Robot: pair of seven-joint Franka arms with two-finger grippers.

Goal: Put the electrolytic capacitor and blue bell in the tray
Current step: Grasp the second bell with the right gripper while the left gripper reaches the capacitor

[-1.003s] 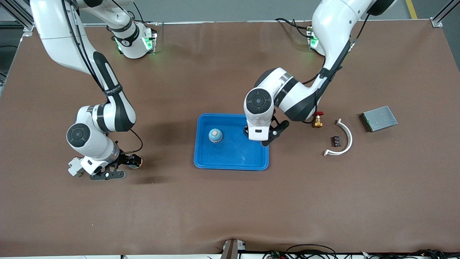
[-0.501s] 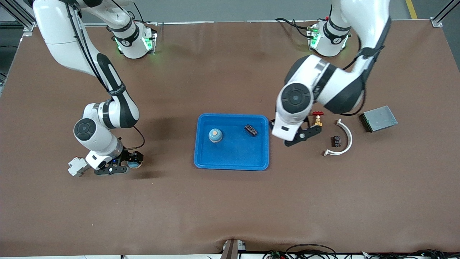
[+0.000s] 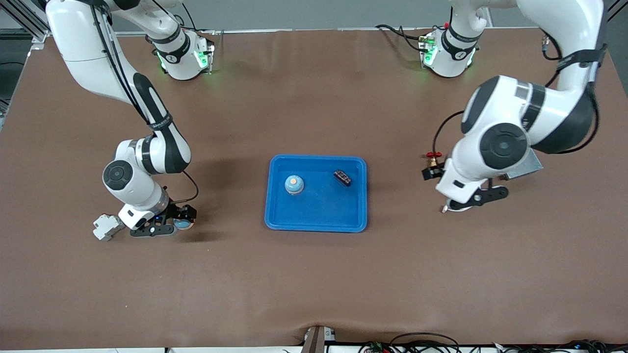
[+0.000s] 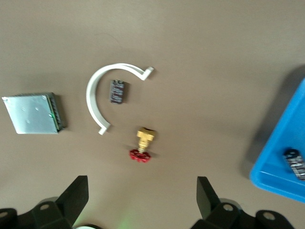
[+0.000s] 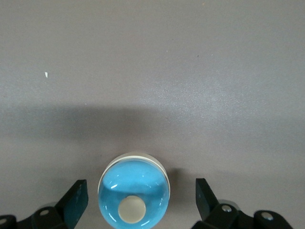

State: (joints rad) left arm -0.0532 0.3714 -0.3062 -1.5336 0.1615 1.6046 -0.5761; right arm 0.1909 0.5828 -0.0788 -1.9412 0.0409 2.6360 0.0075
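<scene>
Listing the Desk: Tray Holds Two Parts, Second Bell Outside It

Tray: bright blue, shallow, near the middle of the desk. Contents: one blue bell toward the tray's corner at the right arm's end, by the edge toward the robots' bases; one small dark capacitor near the tray's other corner on that same edge. The two lie apart.

Second bell: blue dome with a pale button, on the desk well outside the tray, toward the right arm's end.

Right gripper: low over the second bell, jaws spread wide on either side of it, not touching it.

Left gripper: up in the air over the parts at the left arm's end of the desk, jaws released, holding nothing.

Other items, left arm's end: white curved clip; small dark part inside the clip's curve; brass valve with red handle near the clip; grey metal plate, apart from these.
</scene>
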